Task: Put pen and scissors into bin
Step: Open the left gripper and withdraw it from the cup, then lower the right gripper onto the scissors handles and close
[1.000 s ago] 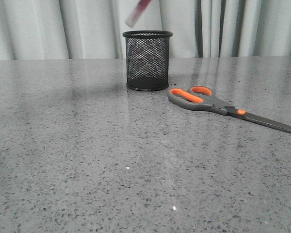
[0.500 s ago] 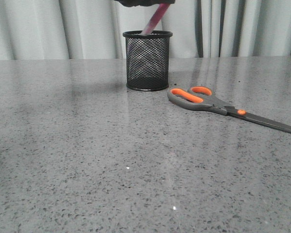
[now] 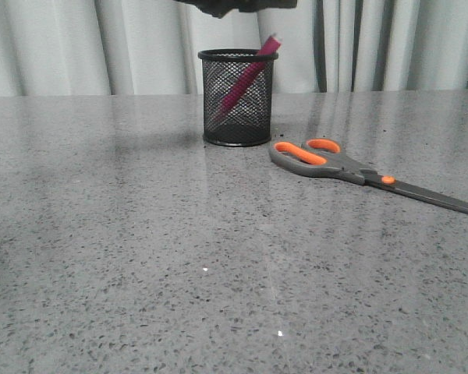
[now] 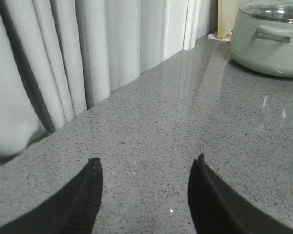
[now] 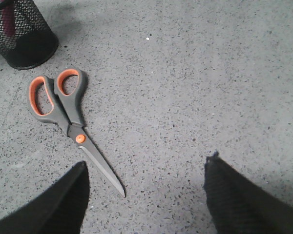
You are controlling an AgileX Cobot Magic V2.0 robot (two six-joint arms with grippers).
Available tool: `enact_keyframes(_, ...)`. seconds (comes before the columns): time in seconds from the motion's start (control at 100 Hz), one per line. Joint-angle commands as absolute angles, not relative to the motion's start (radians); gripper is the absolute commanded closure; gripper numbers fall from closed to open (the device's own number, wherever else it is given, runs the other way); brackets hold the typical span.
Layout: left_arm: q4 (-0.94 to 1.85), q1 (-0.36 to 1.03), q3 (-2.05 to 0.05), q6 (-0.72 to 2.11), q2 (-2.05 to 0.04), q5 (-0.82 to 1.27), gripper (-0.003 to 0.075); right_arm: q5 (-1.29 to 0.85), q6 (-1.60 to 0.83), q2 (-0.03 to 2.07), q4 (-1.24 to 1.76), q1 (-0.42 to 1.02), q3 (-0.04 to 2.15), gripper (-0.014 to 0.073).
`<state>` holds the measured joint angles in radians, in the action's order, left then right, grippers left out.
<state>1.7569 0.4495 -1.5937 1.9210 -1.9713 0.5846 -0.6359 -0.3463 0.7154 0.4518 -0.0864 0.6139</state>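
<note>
The pink pen (image 3: 246,76) leans inside the black mesh bin (image 3: 218,117) at the back of the table, its top end poking just over the rim. It also shows through the mesh in the right wrist view (image 5: 9,22). The scissors (image 3: 327,160) lie flat to the right of the bin, handles toward it and blades pointing right. My right gripper (image 5: 146,165) is open and empty above the table, with the scissors (image 5: 63,105) and the bin (image 5: 24,36) beyond it. My left gripper (image 4: 145,168) is open and empty just above the bin.
A dark part of an arm (image 3: 234,6) shows at the top edge above the bin. Pale curtains (image 3: 101,47) hang behind the table. A pale green lidded pot (image 4: 268,39) stands on the table in the left wrist view.
The pen has dropped from above the bin into it and now leans against the rim. The scissors have not moved.
</note>
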Motion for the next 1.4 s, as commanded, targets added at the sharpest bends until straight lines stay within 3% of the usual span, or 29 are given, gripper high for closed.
enact_keyframes(0.0, 1.770, 0.422, -1.629, 1.895, -1.859, 0.646, 0.0377, -0.579, -0.356, 0.719, 0.473, -0.084, 0.649, 0.0141)
enact_keyframes(0.08, 1.676, 0.396, -1.629, 1.829, -1.797, 0.652, 0.0467, -0.579, -0.356, 0.719, 0.473, -0.084, 0.649, 0.0141)
enact_keyframes(0.21, 1.421, 0.346, -1.629, 1.603, -1.685, 0.679, 0.0743, -0.573, -0.356, 0.719, 0.485, -0.084, 0.649, 0.0141)
enact_keyframes(0.48, 1.059, 0.253, -1.553, 1.298, -1.430, 0.686, 0.0740, -0.457, -0.404, 0.717, 0.677, -0.084, 0.650, 0.0141)
enact_keyframes(0.7, 1.079, 0.153, -1.169, 1.298, -1.141, 0.437, 0.0740, -0.597, -0.651, 0.777, 0.737, -0.084, 0.734, 0.0141)
enact_keyframes(0.86, 1.122, 0.077, -0.926, 1.298, -0.979, 0.398, 0.0739, -0.736, -0.742, 0.918, 0.737, -0.063, 0.837, 0.0141)
enact_keyframes(1.11, 1.180, 0.011, -0.742, 1.296, -0.853, 0.401, 0.0739, -0.877, -0.735, 1.202, 0.572, 0.133, 1.029, 0.0141)
enact_keyframes(1.39, 1.199, 0.011, -0.726, 1.296, -0.841, 0.414, 0.0739, -0.961, -0.464, 1.462, 0.149, 0.352, 1.273, 0.0141)
